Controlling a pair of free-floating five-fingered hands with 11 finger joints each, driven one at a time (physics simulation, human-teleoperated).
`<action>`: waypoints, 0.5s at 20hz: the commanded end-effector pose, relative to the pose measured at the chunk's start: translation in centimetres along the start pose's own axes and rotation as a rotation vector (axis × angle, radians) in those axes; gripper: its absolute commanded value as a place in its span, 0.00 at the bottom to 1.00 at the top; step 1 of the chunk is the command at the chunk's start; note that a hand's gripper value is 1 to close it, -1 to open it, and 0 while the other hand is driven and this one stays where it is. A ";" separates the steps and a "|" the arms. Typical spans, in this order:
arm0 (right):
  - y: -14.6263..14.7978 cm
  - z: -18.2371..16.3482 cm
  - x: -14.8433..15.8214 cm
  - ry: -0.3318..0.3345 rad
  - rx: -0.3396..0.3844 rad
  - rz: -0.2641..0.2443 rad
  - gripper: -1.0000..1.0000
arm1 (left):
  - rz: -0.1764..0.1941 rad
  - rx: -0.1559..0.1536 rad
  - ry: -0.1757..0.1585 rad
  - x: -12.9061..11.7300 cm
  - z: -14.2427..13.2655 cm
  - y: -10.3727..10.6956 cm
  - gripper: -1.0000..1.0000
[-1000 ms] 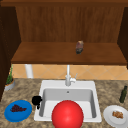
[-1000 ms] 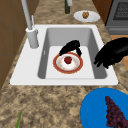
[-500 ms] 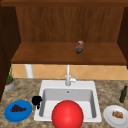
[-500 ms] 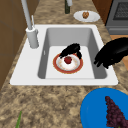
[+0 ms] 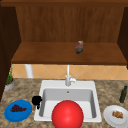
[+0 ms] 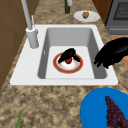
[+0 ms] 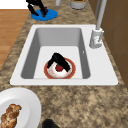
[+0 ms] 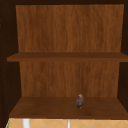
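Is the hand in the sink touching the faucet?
No. In the left side view the hand rests over the red-rimmed plate on the sink floor, well apart from the faucet on the sink's rim.

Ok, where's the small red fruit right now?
In the left side view, the small red fruit sits on the red-rimmed white plate in the sink basin, under a black hand.

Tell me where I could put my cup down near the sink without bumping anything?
The counter in front of the sink, beside the white plate with the pastry, is bare. So is the sink rim behind the faucet. The basin is crowded: a hand lies on the red-rimmed dish.
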State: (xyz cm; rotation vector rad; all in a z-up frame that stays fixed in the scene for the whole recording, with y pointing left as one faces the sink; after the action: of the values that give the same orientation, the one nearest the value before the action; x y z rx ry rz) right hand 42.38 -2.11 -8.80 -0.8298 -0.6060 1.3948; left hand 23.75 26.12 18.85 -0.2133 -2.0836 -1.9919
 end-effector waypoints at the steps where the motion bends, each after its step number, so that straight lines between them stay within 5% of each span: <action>1: -0.2 -2.1 0.3 -0.004 0.013 -0.004 0.00 | 0.000 0.000 0.000 0.0 0.0 0.0 0.50; 10: 0.0 -0.6 -0.9 -0.024 0.042 -0.026 0.00 | 0.000 0.000 0.000 0.0 0.0 0.0 0.50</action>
State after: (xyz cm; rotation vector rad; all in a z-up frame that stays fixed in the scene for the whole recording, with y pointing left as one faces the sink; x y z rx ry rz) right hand 42.77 -2.26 -8.69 -0.7921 -0.5838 1.4023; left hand 23.75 26.12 18.85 -0.2133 -2.0836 -1.9919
